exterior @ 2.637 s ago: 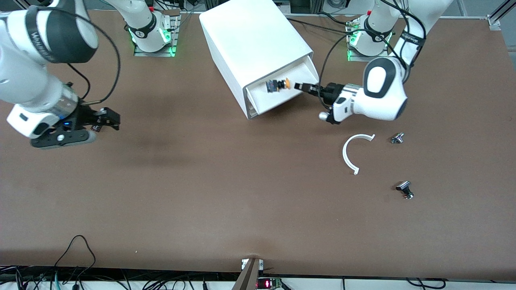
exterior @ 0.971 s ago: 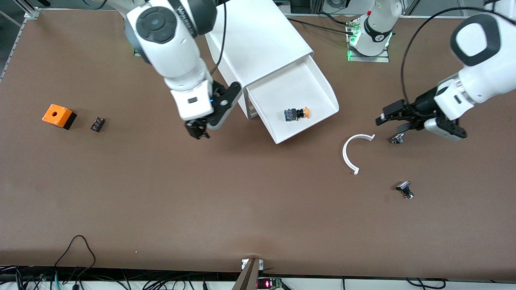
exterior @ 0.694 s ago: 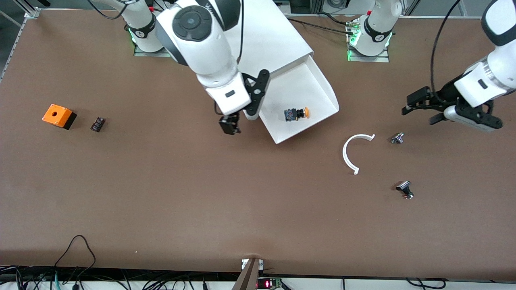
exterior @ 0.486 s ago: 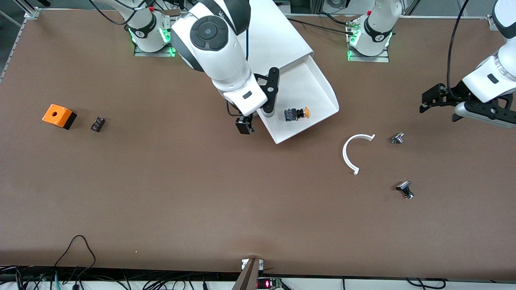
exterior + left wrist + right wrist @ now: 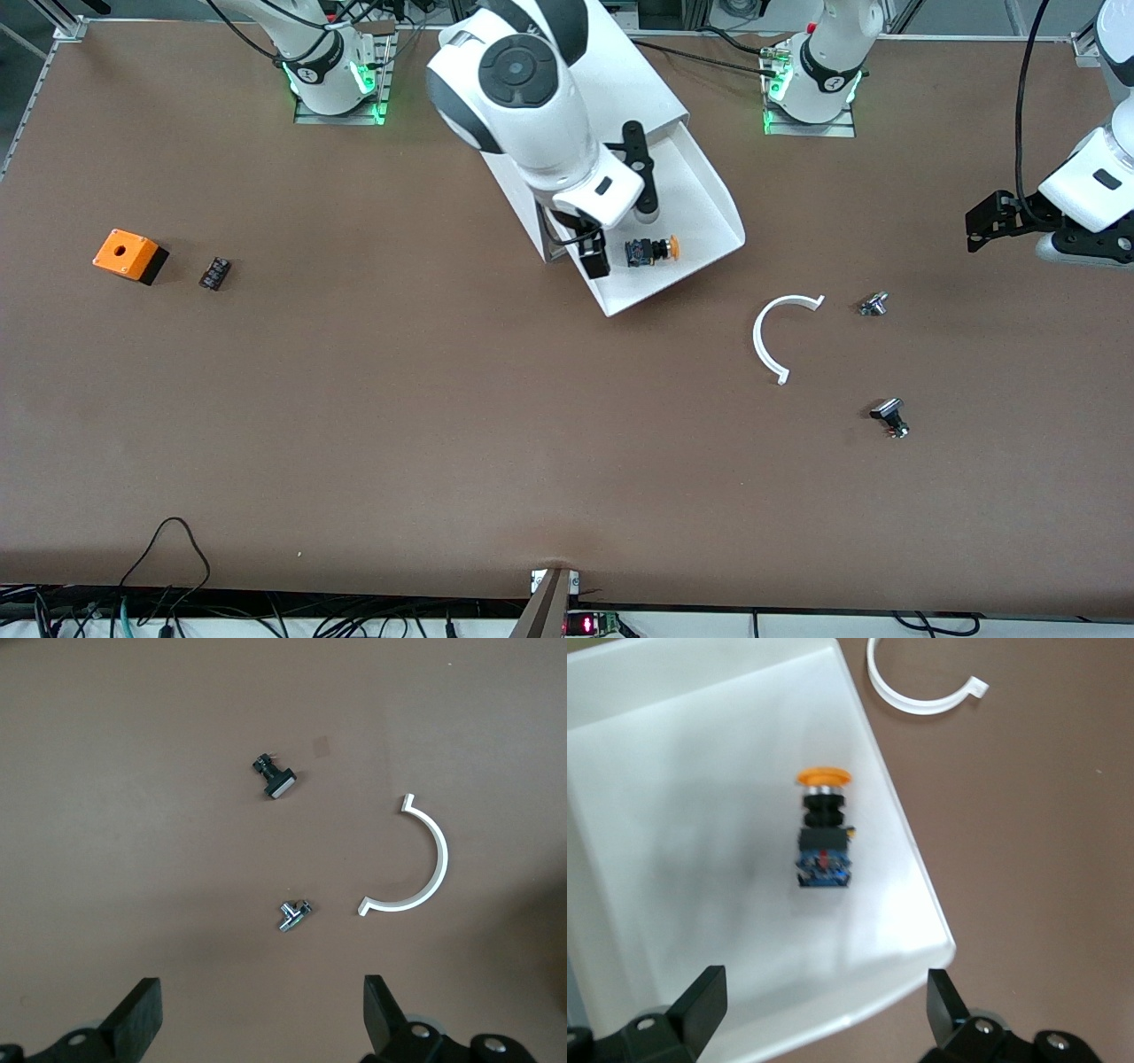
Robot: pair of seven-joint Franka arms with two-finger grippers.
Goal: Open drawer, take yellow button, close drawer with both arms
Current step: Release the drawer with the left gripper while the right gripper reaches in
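Both fingers of right gripper (image 5: 611,252) apart over drawer (image 5: 709,190), straddling button (image 5: 651,251) across its long axis; left gripper (image 5: 997,220) waiting well apart from drawer, fingers spread over worktop (image 5: 443,425).

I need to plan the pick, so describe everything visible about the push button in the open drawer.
The push button has a flat round orange cap, a silvery collar, a black cylindrical body and a blue-and-black block with a red patch at its base. It looks plastic. It lies on its side on the floor of the pulled-out top drawer, touching nothing else. The right gripper hovers over the drawer, fingers open and not touching it.
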